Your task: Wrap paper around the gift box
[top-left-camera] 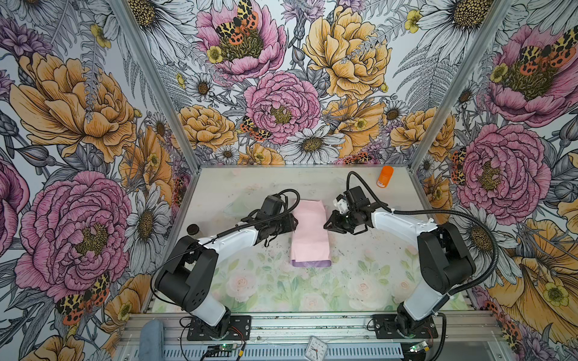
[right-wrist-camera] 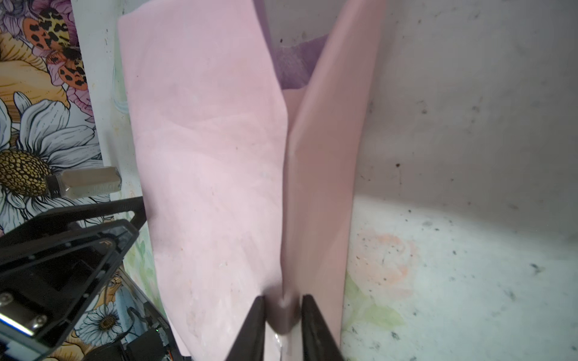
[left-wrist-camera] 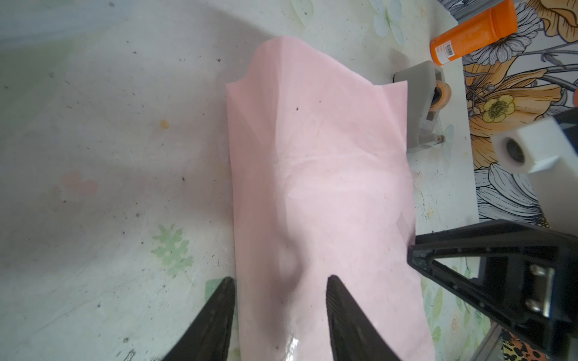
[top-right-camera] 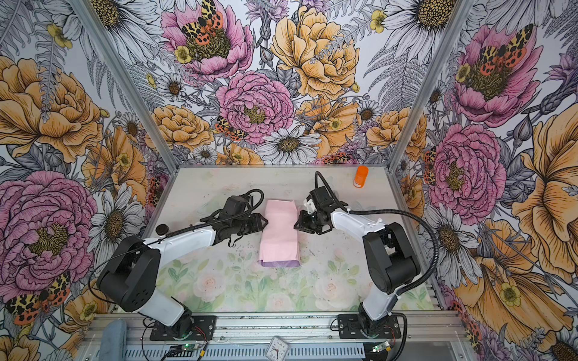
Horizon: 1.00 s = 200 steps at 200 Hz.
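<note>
The paper (top-left-camera: 309, 231) lies mid-table as a long pale pink bundle, with a lilac strip (top-left-camera: 311, 263) at its near end. The gift box is hidden. My left gripper (top-left-camera: 294, 222) rests at the bundle's left edge. In the left wrist view it (left-wrist-camera: 278, 281) is open: one finger lies beside the paper's (left-wrist-camera: 328, 172) edge and the other on top. My right gripper (top-left-camera: 327, 224) meets the bundle's right edge. In the right wrist view it (right-wrist-camera: 283, 303) is slightly open around a raised fold of the paper (right-wrist-camera: 212, 156), and the lilac inner face (right-wrist-camera: 294, 65) shows beyond.
An orange bottle (top-left-camera: 385, 176) stands at the back right. A grey tape dispenser (left-wrist-camera: 422, 106) sits just past the paper's far right corner. A small black round thing (top-left-camera: 192, 229) lies by the left wall. A small clock (top-left-camera: 316, 348) sits on the front rail.
</note>
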Tool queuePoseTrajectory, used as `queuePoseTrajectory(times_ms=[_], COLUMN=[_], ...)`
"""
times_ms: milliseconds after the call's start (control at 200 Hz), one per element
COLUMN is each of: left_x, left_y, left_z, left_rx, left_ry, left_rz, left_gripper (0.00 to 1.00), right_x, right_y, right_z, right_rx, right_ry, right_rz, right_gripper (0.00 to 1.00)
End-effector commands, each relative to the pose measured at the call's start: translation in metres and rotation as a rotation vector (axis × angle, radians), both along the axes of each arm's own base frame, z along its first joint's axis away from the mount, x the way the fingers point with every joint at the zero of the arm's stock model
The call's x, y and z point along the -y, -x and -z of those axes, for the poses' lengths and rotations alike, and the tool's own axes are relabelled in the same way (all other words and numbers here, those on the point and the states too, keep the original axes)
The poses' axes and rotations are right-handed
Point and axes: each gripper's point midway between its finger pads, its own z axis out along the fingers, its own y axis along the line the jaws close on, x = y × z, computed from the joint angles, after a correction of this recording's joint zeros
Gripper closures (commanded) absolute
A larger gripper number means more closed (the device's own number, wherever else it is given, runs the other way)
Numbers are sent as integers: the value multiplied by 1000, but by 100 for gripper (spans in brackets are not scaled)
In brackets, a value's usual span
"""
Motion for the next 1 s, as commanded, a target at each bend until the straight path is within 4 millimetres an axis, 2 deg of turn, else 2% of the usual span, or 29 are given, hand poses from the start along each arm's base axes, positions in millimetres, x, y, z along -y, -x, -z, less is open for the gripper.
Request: queuePoseTrajectory(times_ms=[0, 140, 290, 565, 746, 891, 996], left_x=[3, 2, 0, 5, 10, 15, 19], left_y=[-6, -5, -4, -4, -5, -6, -8], left_z=[-4, -4, -3, 5, 12, 16, 17], left_rx=[11, 10, 8, -11, -28, -34, -32], left_ry=[24, 21, 18, 43, 59, 73, 79], left_rz=[-3, -2, -9, -10, -8, -1, 4], left_gripper=[51, 50, 51, 51, 54, 60, 63], right_x=[2, 5, 2, -4, -7, -10, -9], right_y=[3, 7, 15, 16, 19, 20, 18], right_z=[-8, -18, -10, -2, 4, 7, 9], right_rx=[19, 32, -3, -29, -50, -58, -60], right_ry=[1, -10, -17, -34, -50, -56, -54], right_rz=[18, 41, 27, 21, 23, 22, 29], right_gripper=[62, 60, 63, 68, 76, 88, 92])
